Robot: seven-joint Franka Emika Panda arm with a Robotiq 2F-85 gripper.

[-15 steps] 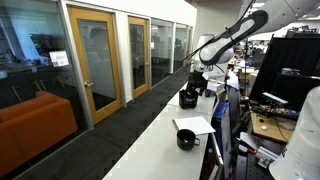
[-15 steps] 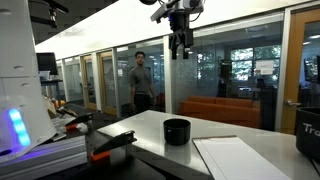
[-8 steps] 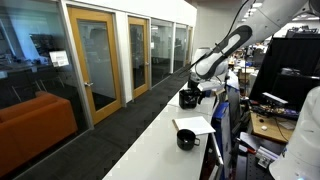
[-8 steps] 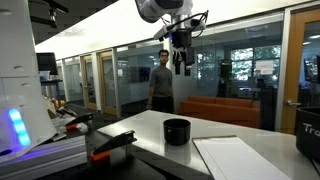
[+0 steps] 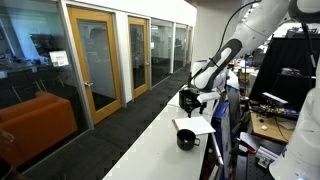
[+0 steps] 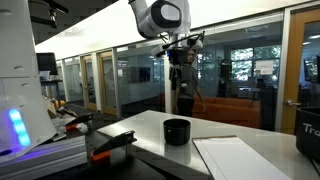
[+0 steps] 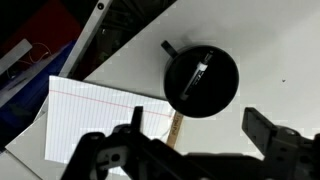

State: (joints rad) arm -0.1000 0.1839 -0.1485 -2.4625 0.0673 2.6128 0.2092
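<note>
A black mug (image 7: pixel 201 82) with a short handle stands on the white table (image 7: pixel 280 60). A dark pen-like thing (image 7: pixel 203 70) lies inside it. My gripper (image 7: pixel 200 125) hangs open above the mug with nothing between its fingers (image 7: pixel 262 125). In both exterior views the gripper (image 6: pixel 181 80) (image 5: pixel 194 96) is well above the mug (image 6: pixel 177 131) (image 5: pixel 186 139). A lined sheet of paper (image 7: pixel 100 120) lies beside the mug, and a thin wooden stick (image 7: pixel 176 129) lies at the paper's edge.
Another black object (image 5: pixel 187 98) stands farther along the table behind the gripper. Glass walls and wooden doors (image 5: pixel 95 60) line the corridor. A person (image 6: pixel 183 92) walks in front of the glass. Cluttered desks (image 5: pixel 270 110) flank the table. An orange sofa (image 6: pixel 215 108) sits beyond.
The arm has lowered toward the mug, still open. The person in front of the glass has walked to the right.
</note>
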